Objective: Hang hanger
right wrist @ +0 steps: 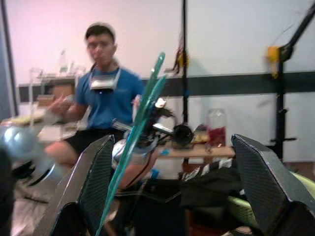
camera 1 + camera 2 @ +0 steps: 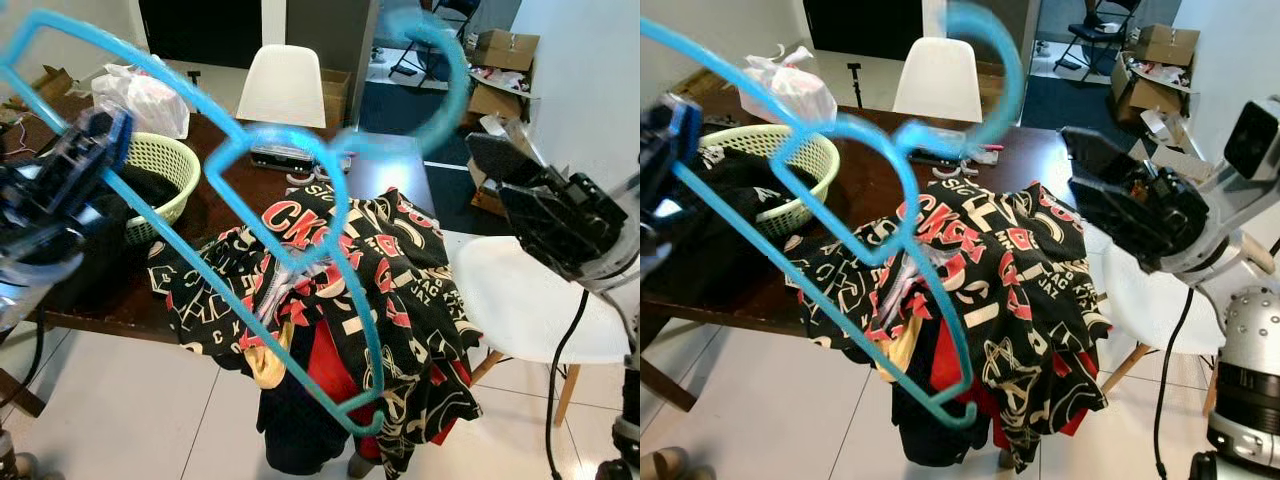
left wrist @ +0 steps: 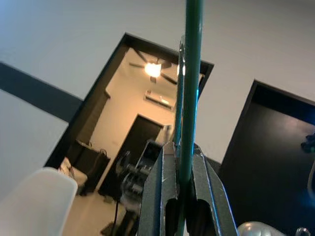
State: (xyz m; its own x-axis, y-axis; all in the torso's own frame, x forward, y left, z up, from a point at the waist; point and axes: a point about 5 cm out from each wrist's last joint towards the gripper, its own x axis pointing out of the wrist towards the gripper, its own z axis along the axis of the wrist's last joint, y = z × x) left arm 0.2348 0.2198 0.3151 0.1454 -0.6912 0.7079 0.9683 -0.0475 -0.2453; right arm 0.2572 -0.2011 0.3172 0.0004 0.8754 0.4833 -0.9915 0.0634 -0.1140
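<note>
On the worktop (image 2: 215,215), a basket (image 2: 170,160) is holding dark clothes. Our left gripper (image 3: 179,169) is clamping the hanger (image 2: 290,260), raising it above a shirt (image 2: 400,270), while our right gripper (image 1: 172,182) is gaping wide, holding nothing.

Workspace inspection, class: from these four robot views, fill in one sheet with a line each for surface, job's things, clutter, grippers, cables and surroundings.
Surface: dark wooden table.
Job's things: blue hanger, held up in front of the table.
Clutter: patterned black-and-red garment draped over the table edge; green basket holding dark cloth; plastic bag.
Grippers: left gripper shut on the hanger; right gripper open, holding nothing.
Cables: black cable hanging from the right arm.
Surroundings: white chairs; cardboard boxes; seated person.
</note>
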